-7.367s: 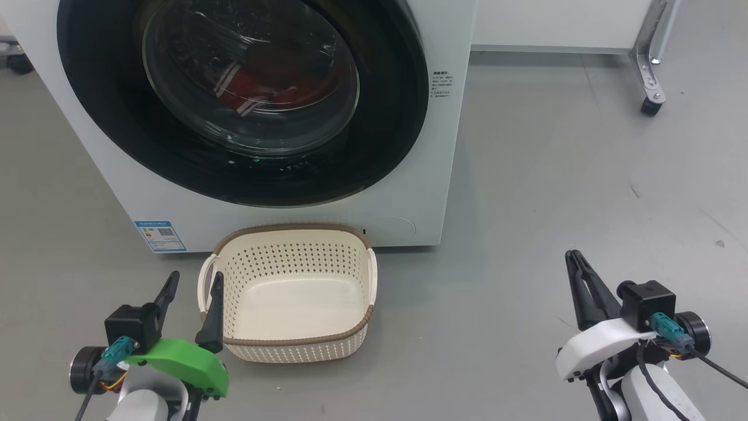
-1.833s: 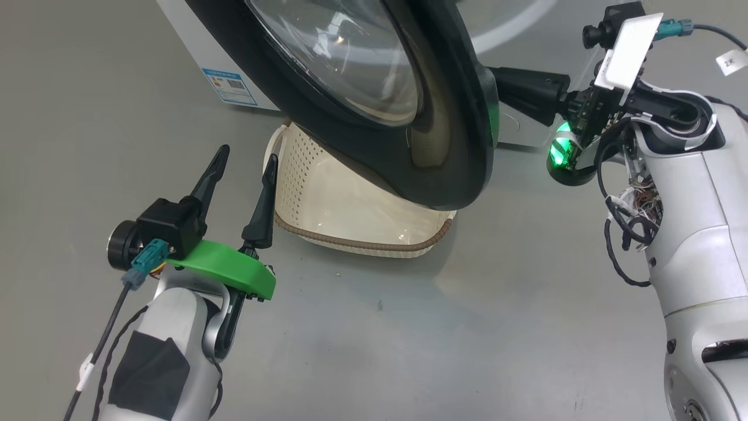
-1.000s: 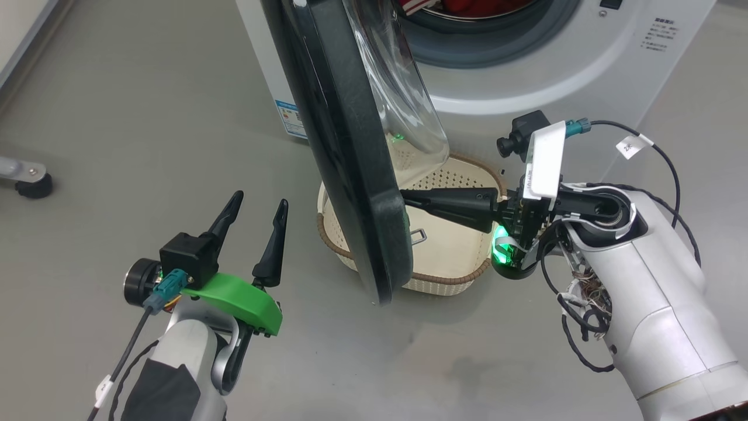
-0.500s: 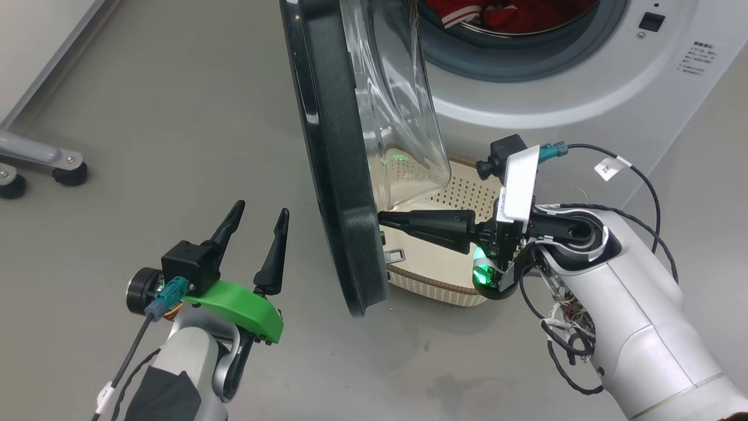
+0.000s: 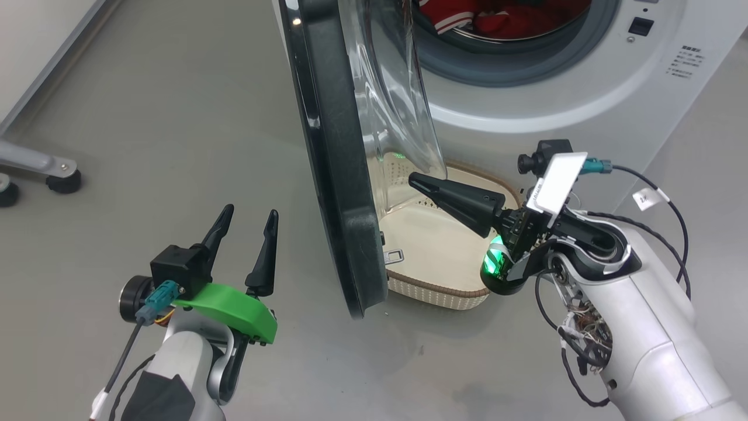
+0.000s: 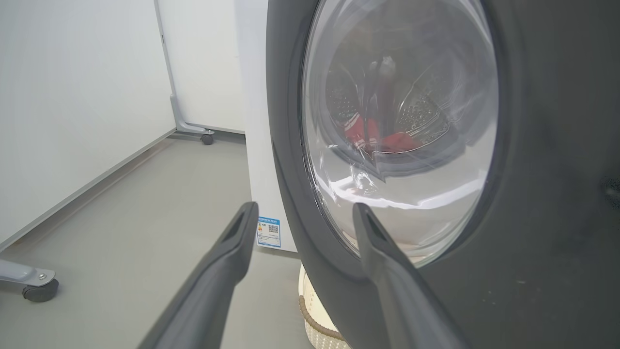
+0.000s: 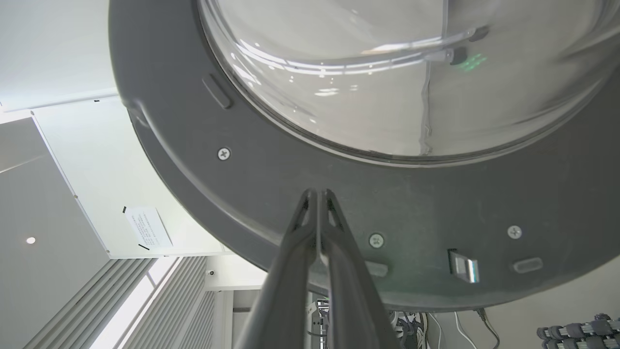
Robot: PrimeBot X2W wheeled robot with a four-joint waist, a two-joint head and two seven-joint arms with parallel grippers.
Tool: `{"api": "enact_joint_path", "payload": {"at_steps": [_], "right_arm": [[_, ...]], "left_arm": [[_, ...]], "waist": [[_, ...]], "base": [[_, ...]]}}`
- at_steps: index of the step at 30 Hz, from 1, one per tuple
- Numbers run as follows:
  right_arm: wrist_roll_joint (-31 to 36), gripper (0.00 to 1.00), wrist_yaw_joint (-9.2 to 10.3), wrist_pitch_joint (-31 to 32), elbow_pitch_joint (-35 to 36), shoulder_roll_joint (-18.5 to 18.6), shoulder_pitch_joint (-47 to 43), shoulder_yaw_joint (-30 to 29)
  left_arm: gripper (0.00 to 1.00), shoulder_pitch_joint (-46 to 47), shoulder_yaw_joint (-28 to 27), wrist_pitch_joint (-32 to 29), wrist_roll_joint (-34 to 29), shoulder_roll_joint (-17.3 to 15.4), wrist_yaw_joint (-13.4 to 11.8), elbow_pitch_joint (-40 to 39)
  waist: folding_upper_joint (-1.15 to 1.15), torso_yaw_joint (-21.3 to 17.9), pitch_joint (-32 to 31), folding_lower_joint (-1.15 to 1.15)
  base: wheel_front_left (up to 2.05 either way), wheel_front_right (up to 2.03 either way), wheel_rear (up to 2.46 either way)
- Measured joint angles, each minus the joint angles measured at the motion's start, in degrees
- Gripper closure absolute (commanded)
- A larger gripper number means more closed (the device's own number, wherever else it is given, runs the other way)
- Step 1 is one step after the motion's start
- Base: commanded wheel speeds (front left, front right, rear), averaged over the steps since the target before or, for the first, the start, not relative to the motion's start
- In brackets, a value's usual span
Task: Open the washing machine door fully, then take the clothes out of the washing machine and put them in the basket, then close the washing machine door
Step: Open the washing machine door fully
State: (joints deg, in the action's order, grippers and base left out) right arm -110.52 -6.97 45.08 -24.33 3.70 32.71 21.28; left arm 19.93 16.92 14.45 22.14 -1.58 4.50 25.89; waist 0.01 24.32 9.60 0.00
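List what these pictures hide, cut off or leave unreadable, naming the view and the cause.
1. Head view: basket, left part behind the washing machine door.
2. Head view: clothes, cut by the top edge.
3. Left wrist view: blue label, print too small.

A smooth, matte grey floor (image 5: 146,117) takes up most of the head view. At the upper right of the frame, a white washing machine (image 5: 555,99) stands on it. Just in front of the machine, near the centre of the frame, a cream basket (image 5: 435,289) with a brown rim sits on the floor, partly hidden. At the left edge, a grey metal leg (image 5: 29,159) ends in a black caster (image 5: 63,181) resting on the floor, well apart from the basket.
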Motion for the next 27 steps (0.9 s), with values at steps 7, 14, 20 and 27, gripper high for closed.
{"api": "enact_joint_path", "payload": {"at_steps": [7, 14, 20, 27], "right_arm": [[1.85, 0.0, 0.0, -6.38, 2.57, -0.11, -4.17, -2.42], [12.15, 0.0, 0.0, -16.39, 5.83, 0.22, -7.97, -5.64], [25.52, 0.0, 0.0, -26.68, 8.67, 4.01, -11.09, -5.47], [42.99, 0.0, -0.01, -39.18, 11.84, 7.81, -12.31, -1.04]], "left_arm": [[0.0, -1.52, -0.8, 0.0, 0.02, -0.01, -0.68, 0.08], [0.0, -2.05, -0.92, 0.0, 0.02, -0.02, -0.69, 0.07], [0.0, -2.26, -1.05, 0.0, 0.47, -0.02, -0.75, 0.13], [0.0, -2.62, -1.21, 0.0, 0.53, -0.04, -0.77, 0.18]], "waist": [[0.0, -1.27, -1.0, 0.0], [0.0, -2.24, -1.5, 0.0], [0.0, -2.44, -1.95, 0.0], [0.0, -2.66, -2.51, 0.0]], "base": [[0.0, 0.0, 0.0], [0.0, 0.0, 0.0], [0.0, 0.0, 0.0], [0.0, 0.0, 0.0]]}}
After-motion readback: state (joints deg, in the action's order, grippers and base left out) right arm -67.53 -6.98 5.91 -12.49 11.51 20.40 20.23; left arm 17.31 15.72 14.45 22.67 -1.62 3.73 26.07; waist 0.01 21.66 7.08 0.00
